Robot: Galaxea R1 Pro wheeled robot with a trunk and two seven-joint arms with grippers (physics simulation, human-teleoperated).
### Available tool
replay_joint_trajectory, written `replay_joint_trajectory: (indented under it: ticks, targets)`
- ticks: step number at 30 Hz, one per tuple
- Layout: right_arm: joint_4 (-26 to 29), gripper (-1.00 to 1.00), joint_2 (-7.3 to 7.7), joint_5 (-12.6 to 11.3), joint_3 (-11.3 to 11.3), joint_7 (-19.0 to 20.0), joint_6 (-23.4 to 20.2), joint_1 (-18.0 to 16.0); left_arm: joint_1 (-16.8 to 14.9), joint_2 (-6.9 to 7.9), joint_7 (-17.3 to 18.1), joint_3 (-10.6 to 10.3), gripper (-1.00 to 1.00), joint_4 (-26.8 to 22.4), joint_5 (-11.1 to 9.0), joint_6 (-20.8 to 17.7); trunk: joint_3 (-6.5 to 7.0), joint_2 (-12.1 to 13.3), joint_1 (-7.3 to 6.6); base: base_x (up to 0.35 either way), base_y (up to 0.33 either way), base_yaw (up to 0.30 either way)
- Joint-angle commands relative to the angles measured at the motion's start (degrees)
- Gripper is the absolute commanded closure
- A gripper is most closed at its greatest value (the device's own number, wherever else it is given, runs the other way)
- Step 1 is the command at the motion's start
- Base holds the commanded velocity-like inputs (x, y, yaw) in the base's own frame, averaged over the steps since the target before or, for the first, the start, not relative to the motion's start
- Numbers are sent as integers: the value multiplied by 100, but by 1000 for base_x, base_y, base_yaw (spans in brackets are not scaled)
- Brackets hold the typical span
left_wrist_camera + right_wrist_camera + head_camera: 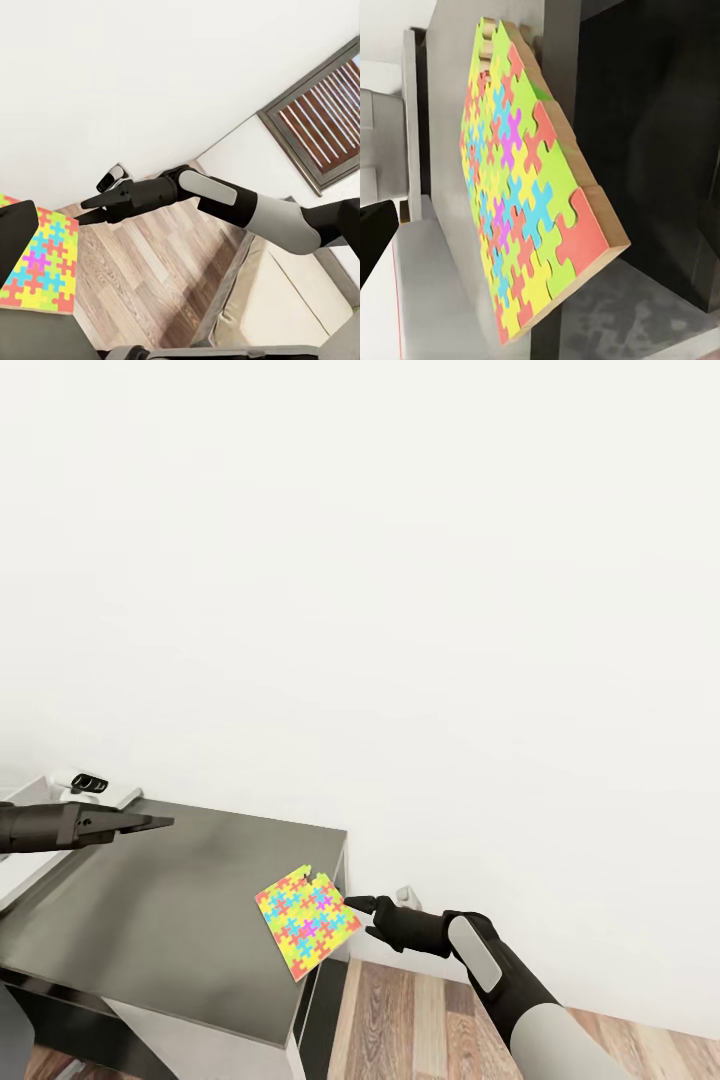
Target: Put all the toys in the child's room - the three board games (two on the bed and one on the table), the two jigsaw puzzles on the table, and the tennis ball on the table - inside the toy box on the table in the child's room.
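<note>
Mostly blank white wall (pixel 400 560) fills what you're looking at from the head view, so you've got loads of open air above and beyond the table. Down at the lower right there's a strip of wood floor (pixel 400 1010) running along the wall's base, and nothing stands on the part you can see.

Next biggest is the dark grey table (pixel 150 920). Its top is bare across the middle and left. Its right edge drops straight to the floor, and its far edge sits close to the wall.

Your jigsaw puzzle (pixel 306 920) is right at that right edge, near the far corner, with one corner poking past the table's side. From the right wrist view the puzzle (pixel 521 195) shows as a thick wooden slab with its near edge hanging past the table's side.

Your right gripper (pixel 362 916) is off the table over the floor, fingertips just beside the puzzle's overhanging corner, a hair apart from it. The two fingers are wide open; the left wrist view shows the same gap at the right gripper (pixel 90 210).

Your left gripper (pixel 150 823) hangs over the table's far left part, well apart from the puzzle, fingers wide open.
</note>
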State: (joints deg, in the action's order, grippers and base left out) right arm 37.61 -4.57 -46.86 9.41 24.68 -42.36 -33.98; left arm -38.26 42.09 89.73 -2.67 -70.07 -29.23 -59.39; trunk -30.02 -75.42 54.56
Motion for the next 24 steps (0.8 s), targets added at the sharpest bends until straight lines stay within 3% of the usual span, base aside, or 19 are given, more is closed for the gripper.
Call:
replay_joint_trajectory:
  ticks: [1, 11, 24]
  targets:
    - [1, -100, 0, 2, 0, 11, -18, -4, -6, 7, 27, -14, -100, 2, -4, -61, -6, -4, 0, -1, 0, 0]
    - [1, -100, 0, 6, 0, 11, -18, -4, -6, 9, 27, -7, -100, 15, -11, -61, -6, -4, 0, 0, 0, 0]
    - [1, -100, 0, 10, 0, 11, -18, -6, -6, 10, 27, -6, -100, 20, -12, -61, -239, -525, 286, 0, 0, 0]
